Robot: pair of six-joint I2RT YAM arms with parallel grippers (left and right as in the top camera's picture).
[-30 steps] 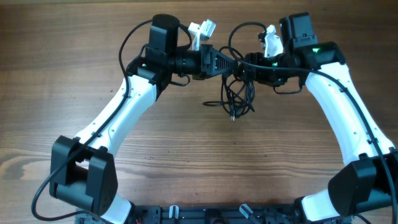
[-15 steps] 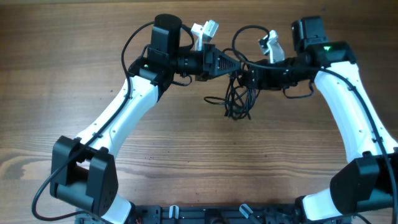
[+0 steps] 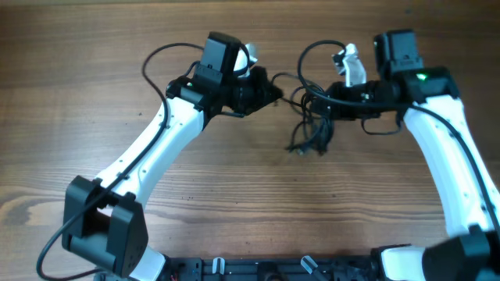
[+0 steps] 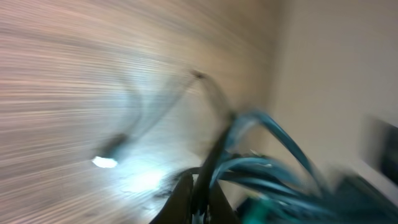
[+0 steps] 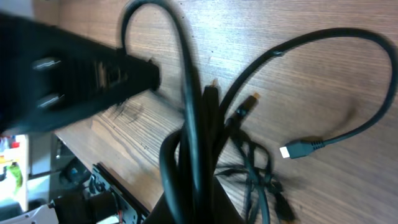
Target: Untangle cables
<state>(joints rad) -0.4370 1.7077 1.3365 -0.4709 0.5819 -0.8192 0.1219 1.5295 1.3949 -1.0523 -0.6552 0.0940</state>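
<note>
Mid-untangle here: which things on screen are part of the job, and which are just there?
Part of the job:
- cables, thin black cords with plug ends, bunched together
- left claw
- right claw, closed on the bundle

Just there:
- arm wires, the thicker black leads fixed to the white arms
- wooden table

Overhead straight down on table [image 3: 78, 78], wrist views close, low, sharing cables [image 3: 312, 134]

Robotics lab bench indicated: a white left arm [image 3: 156, 148] and right arm [image 3: 449, 164] are mounted on a black base rail [image 3: 258, 269] at the wood-grain table's [image 3: 78, 94] near edge. Dark hardware [image 5: 81, 199] is glimpsed beyond that edge.
</note>
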